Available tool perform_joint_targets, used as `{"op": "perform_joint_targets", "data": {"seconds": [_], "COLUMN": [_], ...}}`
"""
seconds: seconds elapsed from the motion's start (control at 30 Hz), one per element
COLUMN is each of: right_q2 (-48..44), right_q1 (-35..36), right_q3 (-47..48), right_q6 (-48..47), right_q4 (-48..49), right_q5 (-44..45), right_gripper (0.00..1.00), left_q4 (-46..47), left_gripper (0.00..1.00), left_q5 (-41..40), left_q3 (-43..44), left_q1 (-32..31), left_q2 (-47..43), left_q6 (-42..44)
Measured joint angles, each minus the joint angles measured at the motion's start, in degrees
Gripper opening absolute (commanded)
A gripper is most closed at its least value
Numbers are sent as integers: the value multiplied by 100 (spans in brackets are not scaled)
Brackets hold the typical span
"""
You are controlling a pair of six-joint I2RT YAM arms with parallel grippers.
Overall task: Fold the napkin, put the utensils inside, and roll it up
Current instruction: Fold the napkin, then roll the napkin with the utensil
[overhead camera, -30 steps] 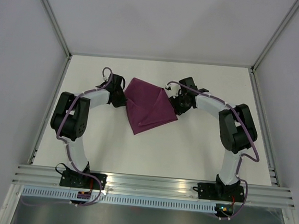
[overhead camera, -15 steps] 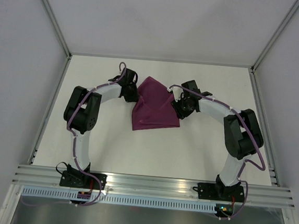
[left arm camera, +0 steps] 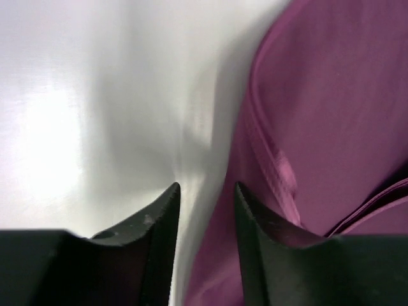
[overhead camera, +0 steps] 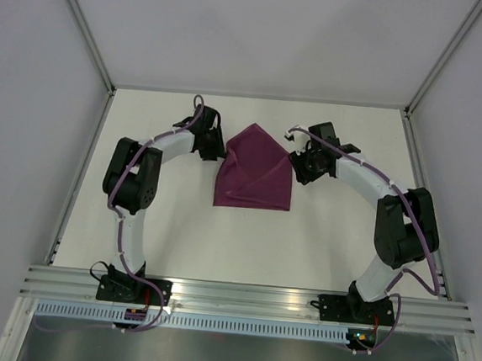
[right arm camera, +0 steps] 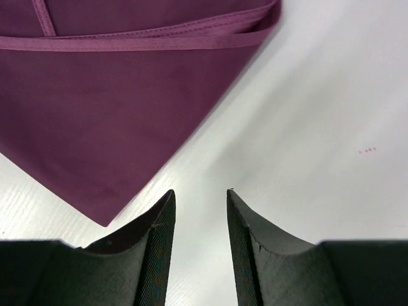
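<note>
Napkin [overhead camera: 256,173] first: I see it lying flat on the white table [overhead camera: 177,234], toward the far middle, folded into a house-like shape with a point aimed away from the arm bases and a straight edge nearest them. Layered hems cross its top surface. My left gripper [overhead camera: 220,151] sits just beside the cloth's left edge, and my right gripper [overhead camera: 299,166] just beside its right edge. On the left wrist camera, the left gripper [left arm camera: 206,191] has its jaws a narrow gap apart. The purple fabric [left arm camera: 331,127] runs under the right-hand finger and into the gap, but I see nothing pinched. On the right wrist camera, the right gripper [right arm camera: 199,194] is likewise slightly parted and empty, with bare table between the fingers and a corner of the napkin [right arm camera: 115,95] just to the left of them.
</note>
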Motion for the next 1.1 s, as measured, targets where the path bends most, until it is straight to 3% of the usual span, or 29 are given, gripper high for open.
{"op": "perform_joint_targets", "data": {"seconds": [0.13,0.3,0.43,0.67,0.9,1.1], "right_q2": [-249,-560,-597,-597,-621,-619], "right_q1": [-247,-562,-693,-953,-1029,278], "right_q3": [-2,48,155,632,667,-52], "right_q6": [39,81,61,-380,-815,-1300], "right_q4": [-61,-149,-280,-837,-835,-352], "right_q5": [-22,-234,-428,-1161,-1445,-1141], "right_gripper": [45,45,45,46,48,51], "left_q4": [-98,313,1121,1552,1574,1554], "left_gripper": [55,62,67,71,70,73], "left_q5": [-236,-756,-772,-575,-883,-1521], "left_q3": [-223,-883,-1648,-2555,-3038,-2924], "left_q1": [225,195,-382,-1635,-1823,-1740], "left_q2": [-555,-2081,-3309,-3585,-3777,-4505], "left_q6": [527,1602,2905,4531,4640,4022]}}
